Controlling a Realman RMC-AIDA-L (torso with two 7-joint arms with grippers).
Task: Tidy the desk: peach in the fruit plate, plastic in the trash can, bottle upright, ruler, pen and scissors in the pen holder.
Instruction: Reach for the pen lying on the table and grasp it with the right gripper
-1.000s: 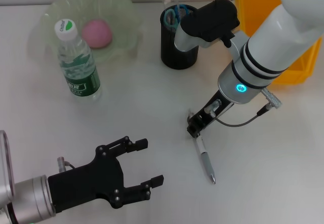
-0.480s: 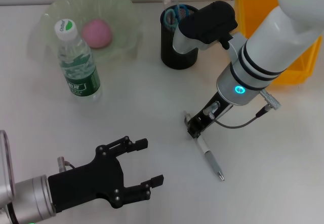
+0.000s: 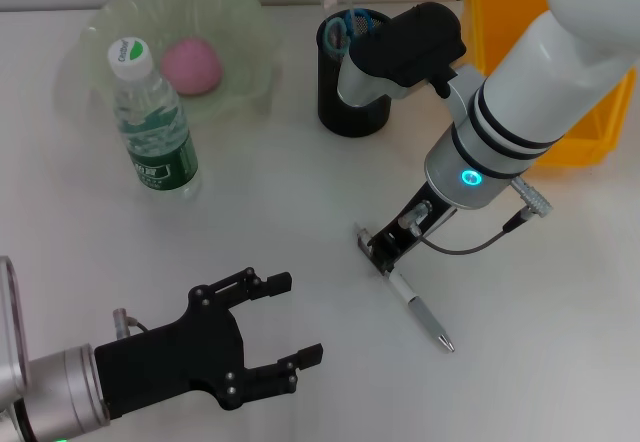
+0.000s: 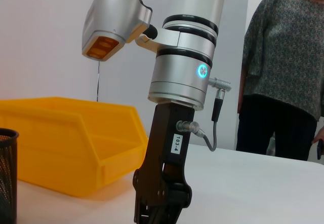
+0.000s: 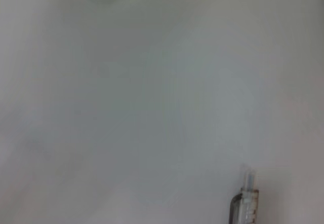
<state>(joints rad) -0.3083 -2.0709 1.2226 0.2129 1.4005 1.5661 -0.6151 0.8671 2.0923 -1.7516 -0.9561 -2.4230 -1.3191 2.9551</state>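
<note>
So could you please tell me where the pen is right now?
In the head view the pen lies on the desk at right of centre, its upper end at the right claw, below the pen holder.

A pink peach (image 3: 190, 65) sits in the pale green fruit plate (image 3: 245, 22), with the green-labelled bottle (image 3: 152, 122) upright just in front. Scissors (image 3: 338, 30) stand in the black mesh pen holder (image 3: 345, 102). A silver pen (image 3: 419, 308) lies flat on the desk, its upper end at the right gripper (image 3: 375, 252).
</note>
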